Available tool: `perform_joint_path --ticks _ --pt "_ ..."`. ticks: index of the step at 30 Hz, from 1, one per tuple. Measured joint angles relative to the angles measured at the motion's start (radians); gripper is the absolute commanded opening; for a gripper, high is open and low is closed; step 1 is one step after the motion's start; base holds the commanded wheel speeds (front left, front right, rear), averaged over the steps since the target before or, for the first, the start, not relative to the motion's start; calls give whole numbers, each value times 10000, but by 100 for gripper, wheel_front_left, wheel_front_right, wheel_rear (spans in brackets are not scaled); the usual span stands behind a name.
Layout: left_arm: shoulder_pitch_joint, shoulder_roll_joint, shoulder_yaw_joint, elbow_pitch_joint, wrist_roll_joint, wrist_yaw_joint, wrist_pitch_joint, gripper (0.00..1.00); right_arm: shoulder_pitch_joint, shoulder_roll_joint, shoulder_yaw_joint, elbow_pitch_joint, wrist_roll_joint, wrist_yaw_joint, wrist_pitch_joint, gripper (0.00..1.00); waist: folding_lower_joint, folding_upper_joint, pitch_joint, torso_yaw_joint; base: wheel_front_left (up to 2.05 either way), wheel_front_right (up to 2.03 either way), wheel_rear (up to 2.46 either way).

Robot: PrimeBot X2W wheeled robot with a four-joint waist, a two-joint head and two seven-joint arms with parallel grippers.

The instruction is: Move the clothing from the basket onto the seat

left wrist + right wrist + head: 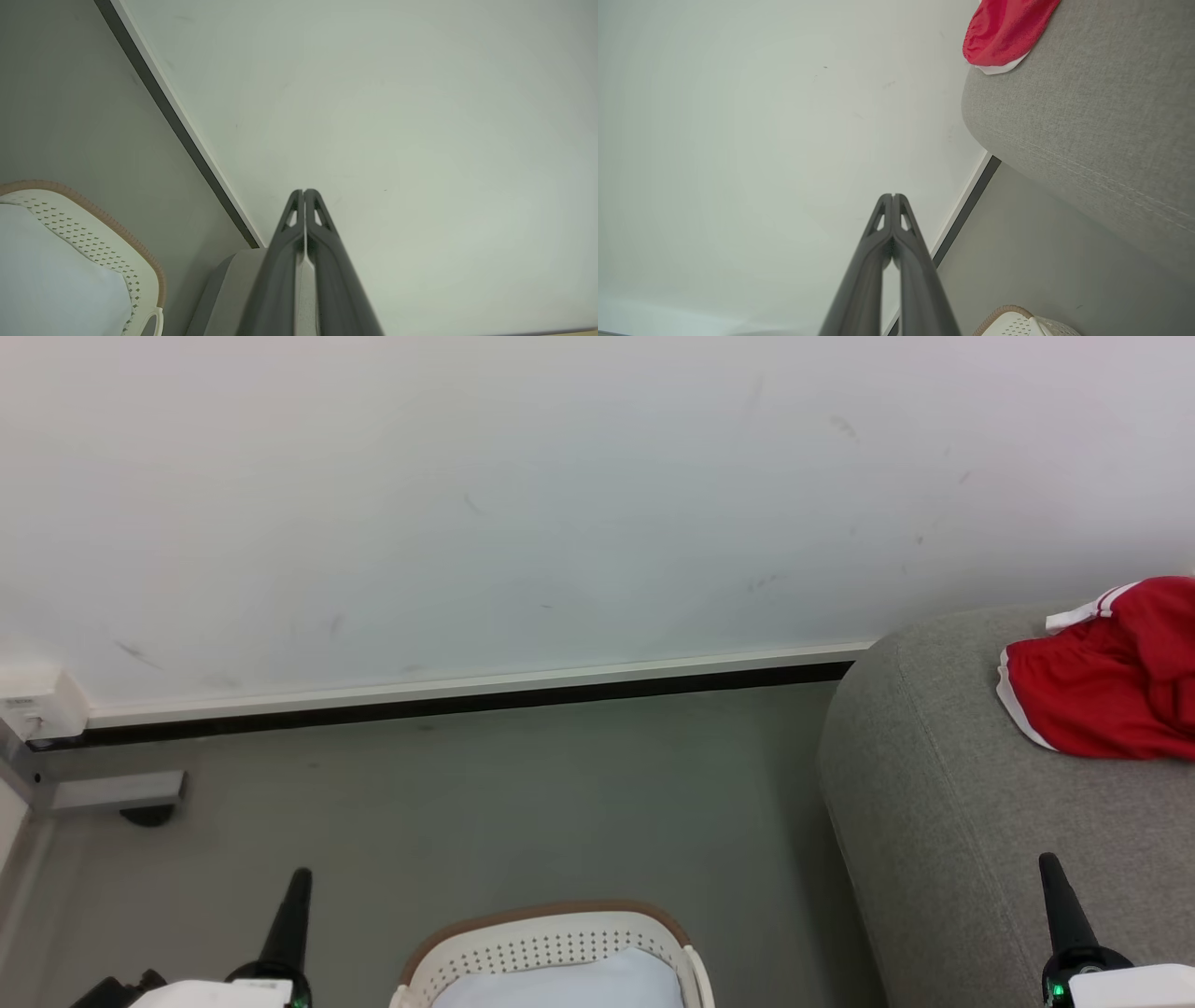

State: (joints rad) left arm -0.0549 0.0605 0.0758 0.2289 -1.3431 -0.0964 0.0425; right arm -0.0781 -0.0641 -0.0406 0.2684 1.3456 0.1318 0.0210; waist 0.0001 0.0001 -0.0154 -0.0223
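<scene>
Red clothing point(1111, 686) with white trim lies on the grey seat point(943, 803) at the right; in the right wrist view the clothing point(1004, 30) rests on the seat point(1087, 116) near its rounded edge. The white perforated basket point(551, 947) with a brown rim stands on the floor at bottom centre, with plain white padding inside. Its rim point(93, 224) shows in the left wrist view, and its edge point(1020, 322) in the right wrist view. My left gripper point(299, 875) is shut and empty left of the basket. My right gripper point(1047, 861) is shut and empty over the seat's front.
A white wall point(560, 504) with a dark baseboard point(448, 705) runs behind the grey floor point(523, 803). A metal bracket and white box point(37, 709) sit at the far left by the wall.
</scene>
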Motion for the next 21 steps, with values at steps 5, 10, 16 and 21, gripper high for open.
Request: perform_joint_path --ticks 5,10,16,21 --pt "-70 -19 61 23 -424 -58 94 0 -20 2 -71 -42 389 0 132 0 0 0 24 29 0 0 0" --pt "-127 -38 113 58 -734 -88 192 0 -35 4 -155 -77 825 0 226 0 0 0 48 58 0 0 0" --pt "-217 -61 167 82 -1218 -157 307 0 -89 6 -251 -102 1283 0 347 0 0 0 77 93 0 0 0" --pt "-289 -75 219 107 -1546 -190 441 0 -145 8 -314 -127 1624 0 441 0 0 0 102 123 0 0 0"
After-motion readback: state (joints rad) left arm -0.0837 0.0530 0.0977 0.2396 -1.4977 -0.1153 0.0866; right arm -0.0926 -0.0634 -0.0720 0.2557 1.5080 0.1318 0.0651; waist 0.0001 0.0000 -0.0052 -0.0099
